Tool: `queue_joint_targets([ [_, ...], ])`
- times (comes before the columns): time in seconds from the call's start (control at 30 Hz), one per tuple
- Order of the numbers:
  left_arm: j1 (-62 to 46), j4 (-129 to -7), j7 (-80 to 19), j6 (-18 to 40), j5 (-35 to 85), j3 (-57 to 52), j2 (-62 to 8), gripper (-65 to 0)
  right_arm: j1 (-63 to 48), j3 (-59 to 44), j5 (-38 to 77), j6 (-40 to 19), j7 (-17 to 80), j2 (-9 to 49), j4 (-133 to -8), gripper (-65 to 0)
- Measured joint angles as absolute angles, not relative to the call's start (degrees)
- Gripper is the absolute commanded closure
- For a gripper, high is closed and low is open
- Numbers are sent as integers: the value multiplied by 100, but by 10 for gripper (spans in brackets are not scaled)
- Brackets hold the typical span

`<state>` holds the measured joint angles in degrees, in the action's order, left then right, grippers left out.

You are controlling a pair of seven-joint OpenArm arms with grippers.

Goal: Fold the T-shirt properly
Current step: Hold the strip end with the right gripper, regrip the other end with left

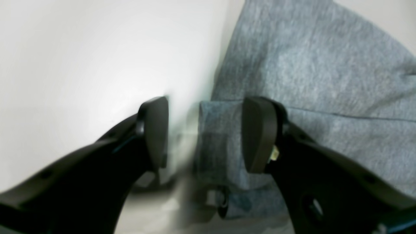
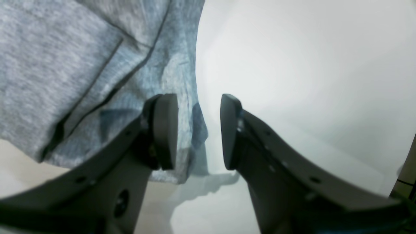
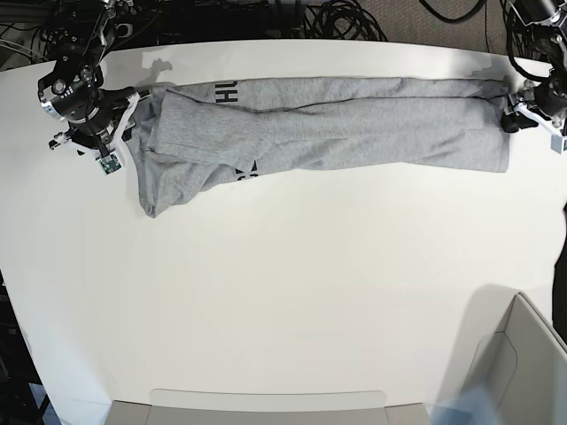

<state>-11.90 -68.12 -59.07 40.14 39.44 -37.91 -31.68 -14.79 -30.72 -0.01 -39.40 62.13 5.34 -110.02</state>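
The heather-grey T-shirt (image 3: 354, 124) lies stretched in a long band across the far side of the white table (image 3: 283, 292), with bits of black lettering showing near its left end. At the band's right end, my left gripper (image 3: 516, 119) is open. In the left wrist view its fingers (image 1: 260, 136) straddle a folded hem of the T-shirt (image 1: 325, 65), and the picture is blurred. My right gripper (image 3: 124, 119) is at the band's left end. It is open too, with the edge of the T-shirt (image 2: 48, 65) hanging beside one pad (image 2: 165, 130).
Dark cables (image 3: 337, 18) pile up behind the table's far edge. A pale open box (image 3: 523, 372) stands at the near right corner. A shallow tray edge (image 3: 266, 403) runs along the near side.
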Motion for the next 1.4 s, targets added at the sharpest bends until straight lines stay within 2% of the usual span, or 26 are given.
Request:
queue_joint_targets([
  [0.2, -1260, -6869, -6095, 3975, 4635, -3787, -3159, -363, -1479, -3072, 3, -3940, 6208, 534, -11002, -221],
  [0.33, -1562, -7542, -6552, 3992, 5076, -3747, -3111, -363, -1476, -3074, 3, -3940, 6211, 539, -11002, -221],
  [0.47, -1798, -8138, -6558, 3992, 5282, -3616, -3148, -363, -1492, -3074, -1, -3940, 6211, 537, -11004, -221],
  [0.77, -1804, -7942, -6246, 3992, 5280, -2882, -3111, -361, -1492, -3072, 1, -3940, 6211, 539, -11004, -221],
  [1.23, -1802, -8156, -6425, 3988, 5253, -3889, -3151, -361, -1492, -3072, 5, -3940, 6202, 569, -11004, -221],
  [1.4, -1616, -7629, -6243, 3994, 4539, -3892, -3140, -363, -1492, -3072, -1, -3940, 6208, 572, -11004, -221],
])
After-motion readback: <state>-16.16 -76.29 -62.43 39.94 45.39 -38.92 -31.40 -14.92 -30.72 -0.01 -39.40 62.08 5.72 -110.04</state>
